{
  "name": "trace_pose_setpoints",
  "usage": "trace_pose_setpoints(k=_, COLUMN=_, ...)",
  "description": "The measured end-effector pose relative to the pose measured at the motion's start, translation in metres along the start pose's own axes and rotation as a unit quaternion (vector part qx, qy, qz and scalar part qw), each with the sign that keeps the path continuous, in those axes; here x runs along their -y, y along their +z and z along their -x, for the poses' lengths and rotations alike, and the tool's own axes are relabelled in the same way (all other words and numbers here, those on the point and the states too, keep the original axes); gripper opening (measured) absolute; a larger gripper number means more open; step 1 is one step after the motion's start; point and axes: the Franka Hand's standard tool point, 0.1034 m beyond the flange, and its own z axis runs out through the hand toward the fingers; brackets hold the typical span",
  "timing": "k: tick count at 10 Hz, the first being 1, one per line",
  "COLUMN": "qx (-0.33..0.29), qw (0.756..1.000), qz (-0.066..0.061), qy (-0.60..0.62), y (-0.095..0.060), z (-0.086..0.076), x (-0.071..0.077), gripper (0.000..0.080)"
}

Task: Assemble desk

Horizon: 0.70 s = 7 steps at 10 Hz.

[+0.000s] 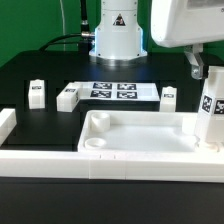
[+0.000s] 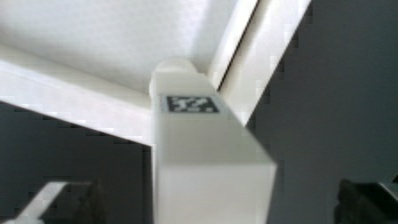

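Well, in the exterior view the tabletop (image 1: pixel 140 135) lies rim-up against the border wall (image 1: pixel 60 162). One leg (image 1: pixel 211 108) stands upright at its corner on the exterior view's right, seemingly in the socket. The gripper (image 1: pixel 198 68) hangs just above that leg. A loose leg (image 1: pixel 68 97) lies on the black table just beside the marker board (image 1: pixel 113 90), with others near.

In the wrist view the tagged leg runs up between the fingers (image 2: pixel 50 203), which stand wide and clear of it on both sides: released, holding nothing.

I'd say this leg wants seating. Best to come down centred, close squarely on its flat faces, and turn it without tipping.
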Motion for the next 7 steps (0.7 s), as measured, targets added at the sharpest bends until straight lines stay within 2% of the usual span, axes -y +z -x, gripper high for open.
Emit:
trace_pose_setpoints(k=1, qx=0.002, qw=1.000, qz=-0.001, qy=-0.001, y=0.002, z=-0.001, x=0.002, gripper=0.0648)
trace_pose_setpoints(k=4, qx=-0.003, qw=1.000, qz=-0.001, qy=-0.008, y=0.004, z=0.000, x=-0.007, gripper=0.0648)
trace_pose_setpoints(k=7, qx=-0.008, qw=1.000, qz=0.001, qy=-0.023, y=0.008, z=0.003, x=-0.010, gripper=0.0648)
